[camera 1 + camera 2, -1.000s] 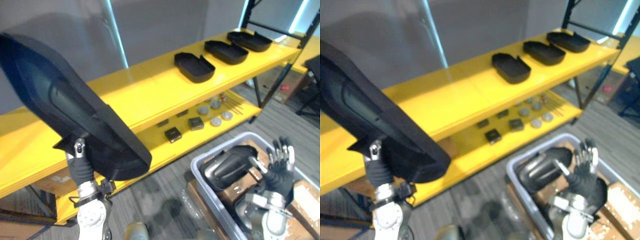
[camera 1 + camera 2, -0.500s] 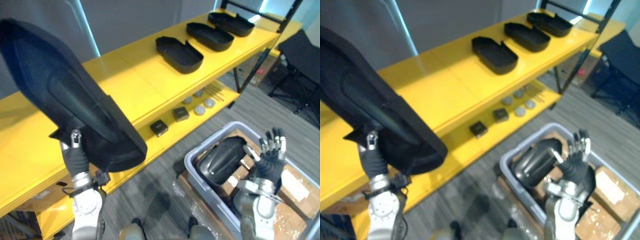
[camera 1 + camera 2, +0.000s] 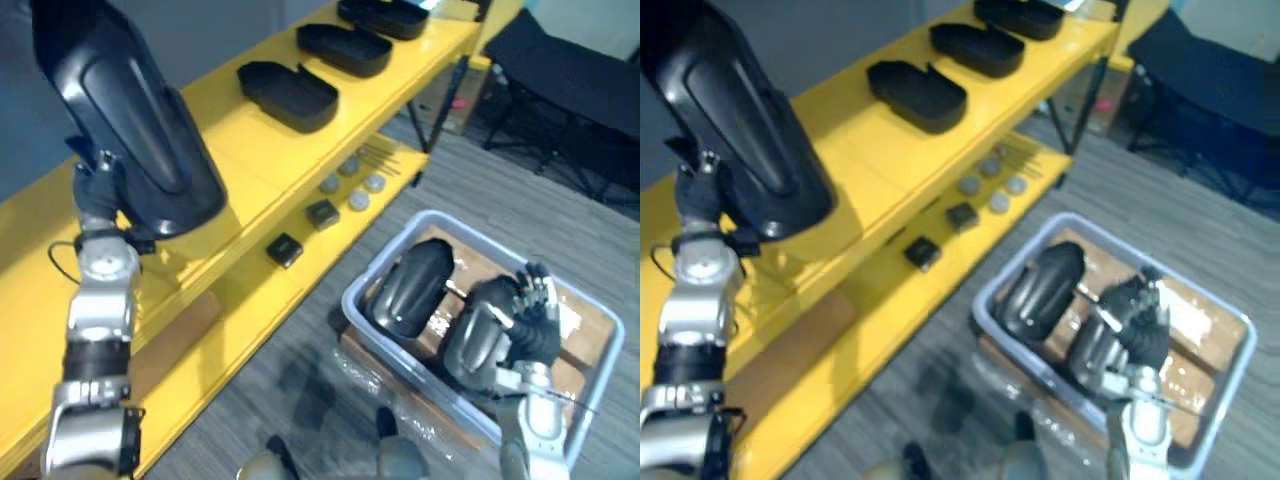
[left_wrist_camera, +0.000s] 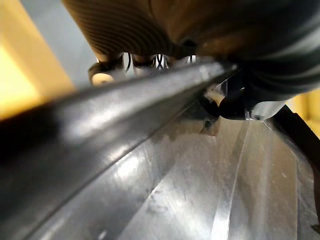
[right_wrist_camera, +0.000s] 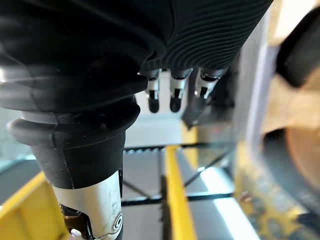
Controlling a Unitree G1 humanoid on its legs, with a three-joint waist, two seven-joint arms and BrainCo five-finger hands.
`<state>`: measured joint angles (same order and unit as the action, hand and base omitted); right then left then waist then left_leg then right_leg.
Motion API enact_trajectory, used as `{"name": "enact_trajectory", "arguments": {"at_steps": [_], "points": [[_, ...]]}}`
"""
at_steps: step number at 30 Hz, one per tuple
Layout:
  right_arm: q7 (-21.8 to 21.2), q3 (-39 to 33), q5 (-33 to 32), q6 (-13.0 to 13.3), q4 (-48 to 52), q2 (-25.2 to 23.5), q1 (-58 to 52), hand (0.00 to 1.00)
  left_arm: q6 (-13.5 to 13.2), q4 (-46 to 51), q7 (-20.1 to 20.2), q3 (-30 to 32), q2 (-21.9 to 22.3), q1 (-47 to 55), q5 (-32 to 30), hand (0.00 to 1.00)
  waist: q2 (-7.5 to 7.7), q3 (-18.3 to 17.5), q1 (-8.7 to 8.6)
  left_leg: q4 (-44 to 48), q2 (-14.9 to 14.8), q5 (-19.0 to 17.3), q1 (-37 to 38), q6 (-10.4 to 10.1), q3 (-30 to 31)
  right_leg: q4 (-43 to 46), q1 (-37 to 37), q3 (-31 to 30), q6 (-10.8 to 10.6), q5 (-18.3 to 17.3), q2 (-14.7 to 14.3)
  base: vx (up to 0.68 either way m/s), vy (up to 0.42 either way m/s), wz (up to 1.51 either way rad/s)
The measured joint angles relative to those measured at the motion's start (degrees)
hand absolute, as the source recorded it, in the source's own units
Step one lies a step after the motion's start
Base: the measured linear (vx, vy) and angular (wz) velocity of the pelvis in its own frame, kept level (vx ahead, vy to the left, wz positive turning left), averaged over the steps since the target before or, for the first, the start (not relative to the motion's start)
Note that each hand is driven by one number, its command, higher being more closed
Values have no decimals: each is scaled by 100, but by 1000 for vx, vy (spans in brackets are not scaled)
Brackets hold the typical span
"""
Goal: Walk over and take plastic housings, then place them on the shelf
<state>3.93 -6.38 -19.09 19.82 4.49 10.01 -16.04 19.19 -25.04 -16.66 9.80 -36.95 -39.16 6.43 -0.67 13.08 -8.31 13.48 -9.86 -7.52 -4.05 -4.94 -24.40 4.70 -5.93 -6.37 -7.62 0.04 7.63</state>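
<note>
**Holding a black housing up over the yellow shelf**

A large black plastic housing (image 3: 130, 115) is being held up on end by the left robot hand (image 3: 98, 192), over the near end of the top board of the yellow shelf (image 3: 250, 150). The housing is being gripped at its lower rim, with the thumb and curled fingers clamped on the edge. In the left wrist view its smooth dark inner face is being seen from very close.

Farther along the same board, three more black housings are being carried in a row, hollow side up: the nearest shelf housing (image 3: 285, 95), the middle shelf housing (image 3: 343, 48) and the farthest shelf housing (image 3: 390, 14). On the lower board, two small dark blocks (image 3: 284, 249) and a few grey discs (image 3: 350, 182) are being stored.

On the grey floor (image 3: 300, 390) beside the shelf, two binned housings (image 3: 405, 290) are being kept side by side in a grey bin (image 3: 356, 300). The right robot hand (image 3: 532, 325) is being held over the bin, just beside the right-hand one of the pair. Its fingers are being kept straight and spread, and nothing is being grasped by it.
</note>
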Motion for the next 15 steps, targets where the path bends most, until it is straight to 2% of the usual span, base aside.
{"name": "enact_trajectory", "arguments": {"at_steps": [2,3,6,7,15], "points": [[-14,135,-47,0,-9,10,-37,0,195,-310,104,-81,-65,-159,18,100,0,27,-74,1,-42,0,-5,-1,-15,-11,-13,-21,6,22,3,4,-12,-17],[10,317,-101,0,-43,10,-74,0,434,-679,229,-211,-79,-321,55,100,21,112,-148,10,-74,0,-3,-3,-25,-11,-14,-22,25,49,-25,-10,-14,-6],[120,547,-102,2,-43,9,-63,0,567,-1002,224,-214,-76,-370,111,100,85,251,-186,33,-111,5,-34,-13,-76,-12,-73,-55,34,84,-54,-33,-16,-9],[222,645,-102,2,-43,11,-71,0,696,-1126,193,-212,-74,-370,210,100,114,298,-186,103,-152,-1,-149,-22,-91,-16,-172,-80,32,112,-77,-59,-25,-12],[621,715,-362,2,-42,81,-34,0,1003,-1171,-480,-199,-164,-1207,175,100,168,778,-63,645,-339,-117,-720,-9,-11,30,-534,-141,13,259,-176,-59,-1,-2]]}}
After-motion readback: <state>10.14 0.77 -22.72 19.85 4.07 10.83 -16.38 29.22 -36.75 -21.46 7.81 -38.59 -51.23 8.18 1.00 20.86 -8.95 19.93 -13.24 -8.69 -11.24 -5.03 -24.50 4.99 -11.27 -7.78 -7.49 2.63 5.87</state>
